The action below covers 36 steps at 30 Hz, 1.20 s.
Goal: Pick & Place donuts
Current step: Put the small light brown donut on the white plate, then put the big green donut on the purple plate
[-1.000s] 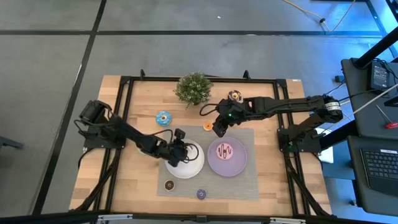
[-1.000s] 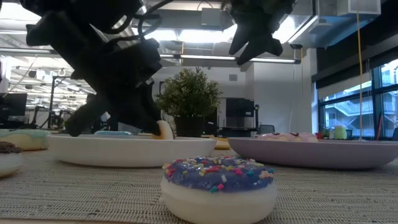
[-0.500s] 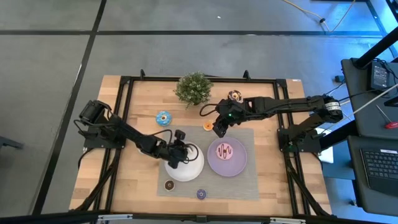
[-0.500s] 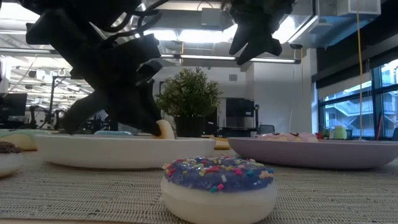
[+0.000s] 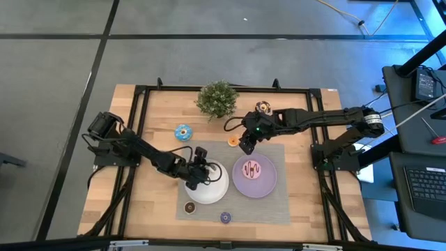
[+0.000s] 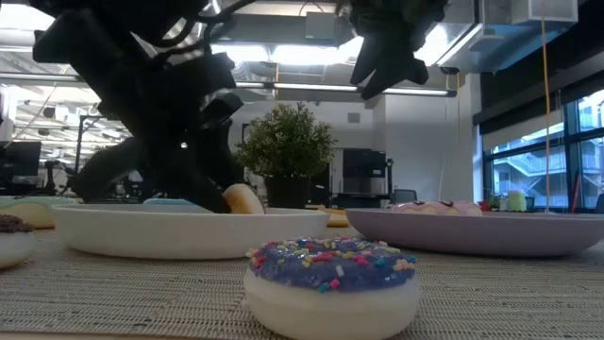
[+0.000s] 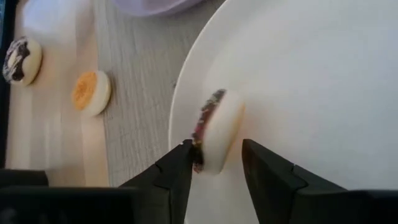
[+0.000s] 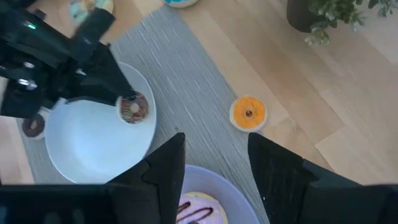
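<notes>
A mini brown sprinkled donut (image 7: 214, 130) stands on edge on the white plate (image 7: 323, 81), between the slightly parted fingers of the left gripper (image 7: 217, 163); whether they touch it is unclear. A pink donut (image 5: 251, 168) lies on the purple plate (image 5: 268, 187). Six more donuts visible on the counter (image 5: 306, 202): blue (image 5: 183, 132), orange (image 5: 233, 141), chocolate (image 5: 263, 107), dark brown (image 5: 189, 207), purple (image 5: 225, 217), mint green. The right gripper (image 8: 214, 163) hovers, released.

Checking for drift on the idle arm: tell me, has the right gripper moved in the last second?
No. In the high view the right gripper sits at the same spot beside the orange donut, above the purple plate.
</notes>
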Motion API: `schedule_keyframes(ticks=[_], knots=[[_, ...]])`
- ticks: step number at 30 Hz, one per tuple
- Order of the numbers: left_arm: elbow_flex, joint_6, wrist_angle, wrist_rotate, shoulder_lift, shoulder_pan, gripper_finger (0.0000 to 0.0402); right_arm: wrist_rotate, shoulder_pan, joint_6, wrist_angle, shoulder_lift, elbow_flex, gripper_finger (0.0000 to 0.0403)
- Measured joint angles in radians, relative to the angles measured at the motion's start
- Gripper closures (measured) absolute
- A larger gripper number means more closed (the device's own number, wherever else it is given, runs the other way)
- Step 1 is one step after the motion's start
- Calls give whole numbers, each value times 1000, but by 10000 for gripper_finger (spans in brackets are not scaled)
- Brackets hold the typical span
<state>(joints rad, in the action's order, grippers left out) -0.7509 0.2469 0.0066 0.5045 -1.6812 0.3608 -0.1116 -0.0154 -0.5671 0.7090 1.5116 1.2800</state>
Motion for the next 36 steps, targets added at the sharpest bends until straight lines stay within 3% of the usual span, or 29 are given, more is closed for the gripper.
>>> schedule_keyframes(ticks=[4,11,17,24,30,36], knots=[[0,-1,-38,-58,34,-1,263,0,0,0,27,0,0,226],[0,-81,-138,-67,112,0,267,0,0,-2,30,0,0,226],[0,-202,-240,-212,217,0,265,0,0,0,30,0,0,226],[0,-682,-479,-369,408,-16,269,-1,0,5,30,0,0,226],[0,-1166,-830,-372,560,-16,267,-2,0,30,22,0,0,226],[0,-1409,-857,-323,624,20,266,-2,-2,55,13,0,0,226]])
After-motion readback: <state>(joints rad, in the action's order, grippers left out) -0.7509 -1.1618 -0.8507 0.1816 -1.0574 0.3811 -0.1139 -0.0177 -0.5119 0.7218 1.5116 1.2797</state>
